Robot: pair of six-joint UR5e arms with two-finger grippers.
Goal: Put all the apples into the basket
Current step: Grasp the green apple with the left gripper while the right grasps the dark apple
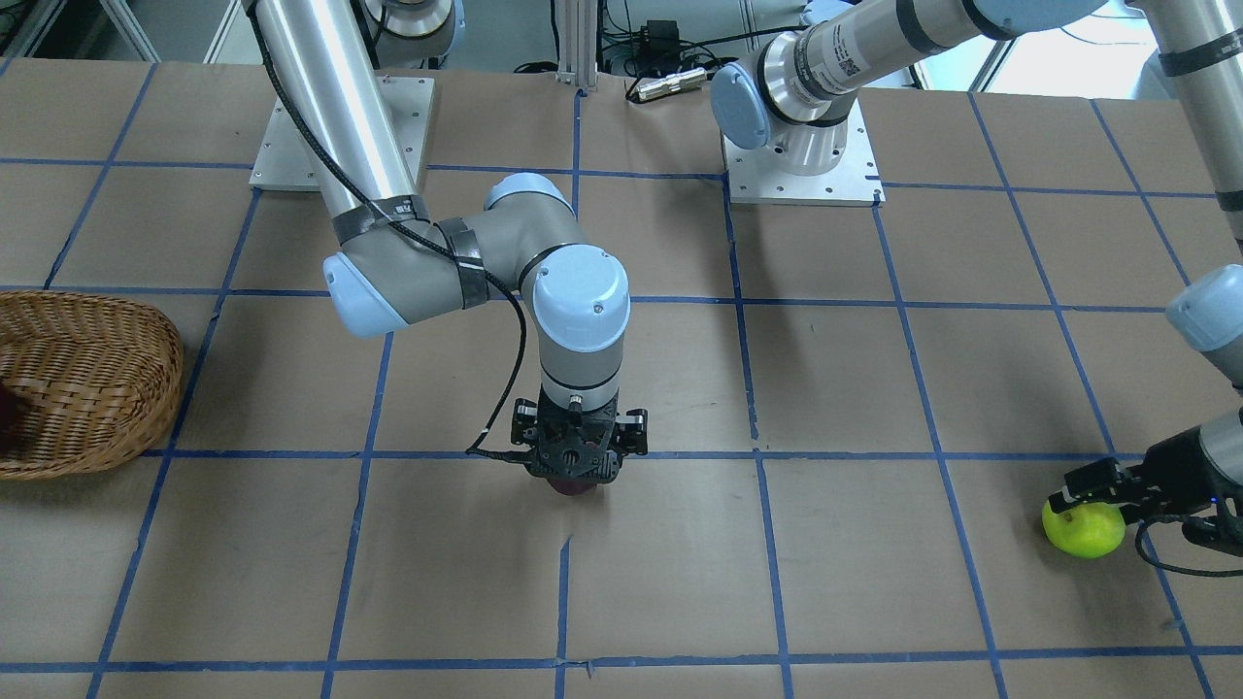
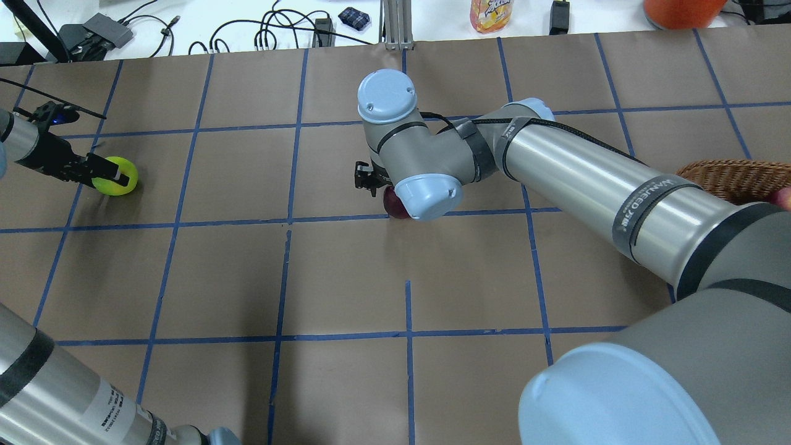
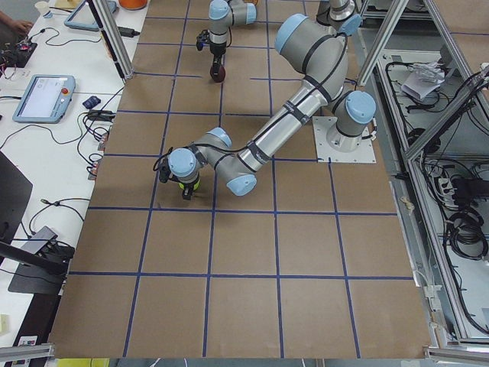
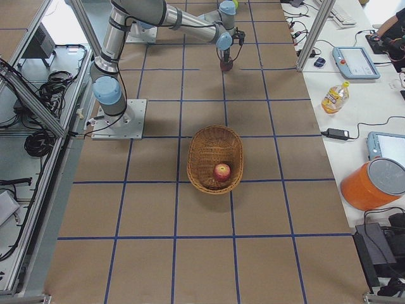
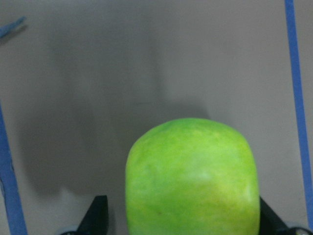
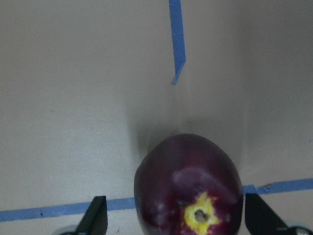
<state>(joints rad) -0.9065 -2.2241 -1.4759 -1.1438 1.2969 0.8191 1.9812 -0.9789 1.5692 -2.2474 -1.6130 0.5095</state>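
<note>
A bright yellow-green apple (image 2: 115, 176) lies near the table's left end. My left gripper (image 2: 105, 178) straddles it, jaws open; in the left wrist view the apple (image 5: 192, 178) sits between the fingertips (image 5: 98, 215) with a gap on one side. A dark purple-maroon apple (image 6: 189, 186) rests on the table's middle. My right gripper (image 1: 575, 476) stands straight above it, jaws open on either side; most of this apple (image 1: 573, 485) is hidden under the gripper. A red apple (image 4: 221, 171) lies in the wicker basket (image 4: 215, 130) at the table's right end.
The basket (image 1: 146, 330) is several grid squares from both grippers. Two arm mounting plates (image 1: 804, 175) sit at the robot's side of the table. A side bench holds a juice bottle (image 4: 333, 97), an orange bucket (image 4: 376, 183) and tablets.
</note>
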